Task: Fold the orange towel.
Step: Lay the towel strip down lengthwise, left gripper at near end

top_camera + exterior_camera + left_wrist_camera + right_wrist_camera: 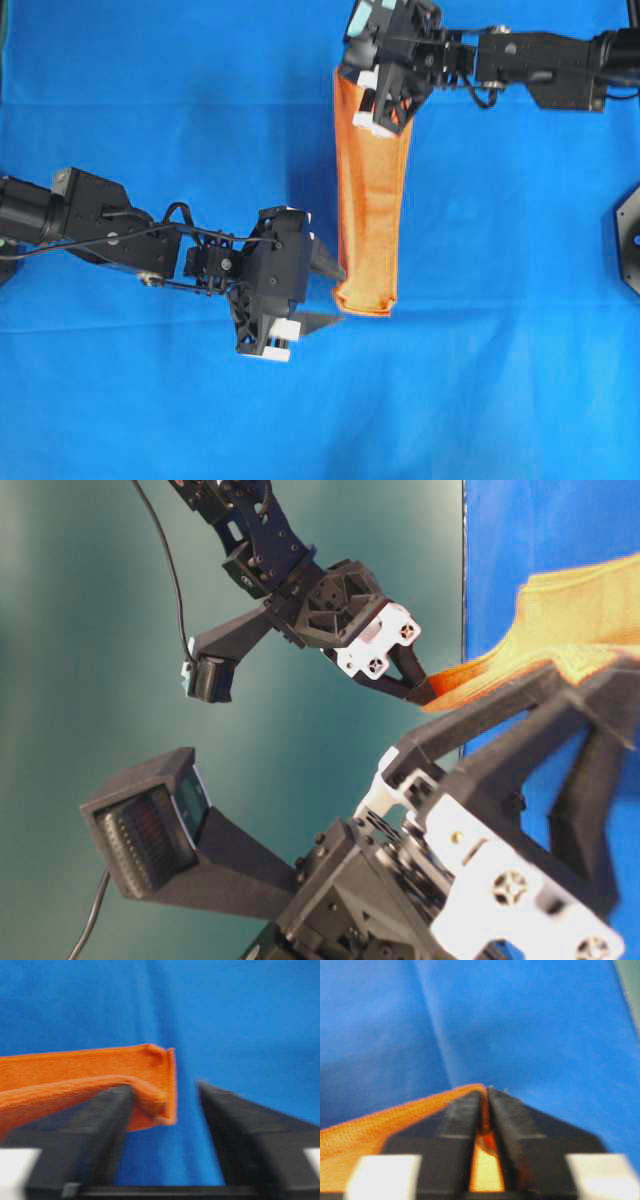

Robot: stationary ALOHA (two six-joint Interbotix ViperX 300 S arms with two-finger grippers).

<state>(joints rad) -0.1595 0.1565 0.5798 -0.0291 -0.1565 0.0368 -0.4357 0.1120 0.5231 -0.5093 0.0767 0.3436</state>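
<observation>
Orange towel [372,200] long axis spans both tools; right tool [378,112] pinches far end, left tool [325,295] spread beside near end.

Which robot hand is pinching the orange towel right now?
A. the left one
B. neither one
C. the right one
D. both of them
C. In the right wrist view the right tool has its jaws pressed together on the orange towel, while in the left wrist view the left tool stands open with the towel's end loose between its jaws.

Bright blue cloth [150,90] covering the work surface, plain teal backdrop [80,660], even light
</observation>
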